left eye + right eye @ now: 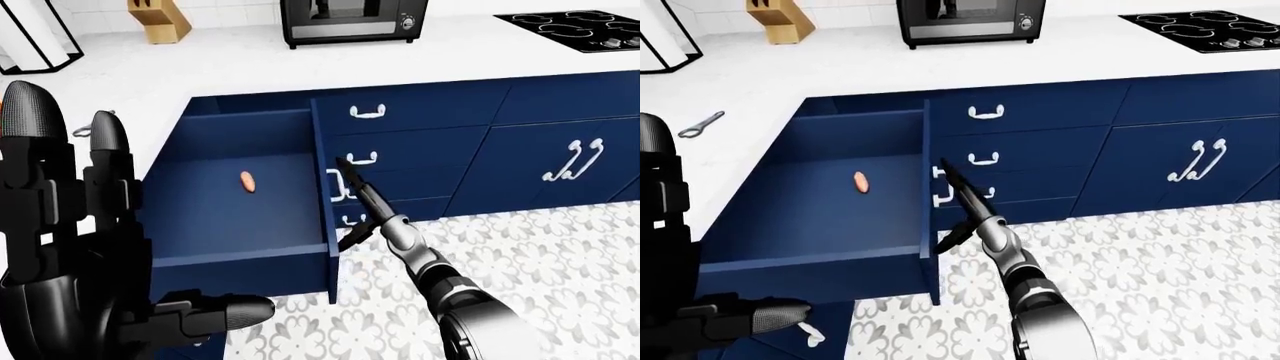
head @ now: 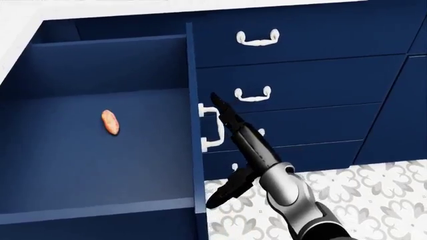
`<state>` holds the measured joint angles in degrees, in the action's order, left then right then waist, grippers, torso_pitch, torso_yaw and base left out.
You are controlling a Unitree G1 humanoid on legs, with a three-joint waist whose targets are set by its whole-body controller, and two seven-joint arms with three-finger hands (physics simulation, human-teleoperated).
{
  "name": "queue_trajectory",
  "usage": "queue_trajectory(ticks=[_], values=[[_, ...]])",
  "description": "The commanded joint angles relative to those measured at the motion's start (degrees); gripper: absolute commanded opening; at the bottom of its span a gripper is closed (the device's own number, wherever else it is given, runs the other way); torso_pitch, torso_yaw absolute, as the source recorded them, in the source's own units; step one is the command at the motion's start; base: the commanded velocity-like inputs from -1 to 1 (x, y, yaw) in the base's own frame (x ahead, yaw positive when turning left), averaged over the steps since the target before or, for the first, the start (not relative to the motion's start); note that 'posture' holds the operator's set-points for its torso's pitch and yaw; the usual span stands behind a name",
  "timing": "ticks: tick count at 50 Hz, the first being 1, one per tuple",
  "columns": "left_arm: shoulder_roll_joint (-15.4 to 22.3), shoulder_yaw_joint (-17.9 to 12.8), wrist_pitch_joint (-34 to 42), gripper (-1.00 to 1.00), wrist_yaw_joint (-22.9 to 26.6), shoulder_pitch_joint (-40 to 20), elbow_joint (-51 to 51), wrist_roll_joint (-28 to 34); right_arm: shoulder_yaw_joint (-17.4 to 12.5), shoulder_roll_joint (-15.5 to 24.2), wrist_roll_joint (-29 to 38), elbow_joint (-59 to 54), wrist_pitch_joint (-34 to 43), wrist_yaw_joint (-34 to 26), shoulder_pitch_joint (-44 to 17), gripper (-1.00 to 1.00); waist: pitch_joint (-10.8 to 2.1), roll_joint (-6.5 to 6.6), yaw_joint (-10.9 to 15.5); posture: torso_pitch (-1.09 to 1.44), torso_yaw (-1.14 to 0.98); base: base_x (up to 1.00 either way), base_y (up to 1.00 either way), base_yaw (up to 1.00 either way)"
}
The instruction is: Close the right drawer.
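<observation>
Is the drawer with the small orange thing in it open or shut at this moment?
Open. The drawer is pulled far out, its floor exposed with the orange item lying on it. The right hand reaches to its white handle.

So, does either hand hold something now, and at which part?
Nothing is held. The right hand reaches with straight fingers beside the open drawer's white handle, not closed round it. The left hand is raised, open and empty.
</observation>
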<state>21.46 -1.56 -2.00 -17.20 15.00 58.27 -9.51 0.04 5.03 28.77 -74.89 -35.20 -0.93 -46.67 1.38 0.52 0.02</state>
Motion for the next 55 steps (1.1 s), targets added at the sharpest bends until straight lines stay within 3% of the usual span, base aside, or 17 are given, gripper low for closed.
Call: queue_trajectory(ticks=[1, 55], values=[[0.5, -0.7, -1.2, 1.00, -0.2, -0.4, 1.7, -0.1, 0.4, -1.3, -0.4, 2.2, -3.1, -1.0, -2.0, 1.00, -1.19, 0.18, 0.3, 0.00, 0.00, 0.00, 0.00, 0.00], [2.3, -1.3, -2.0, 1.00, -1.8, 0.1, 1.7, -1.5, 2.0, -5.4, 4.2, 1.2, -2.9, -1.7, -3.0, 1.00, -1.13, 0.68, 0.3, 0.00, 0.00, 0.00, 0.00, 0.00]])
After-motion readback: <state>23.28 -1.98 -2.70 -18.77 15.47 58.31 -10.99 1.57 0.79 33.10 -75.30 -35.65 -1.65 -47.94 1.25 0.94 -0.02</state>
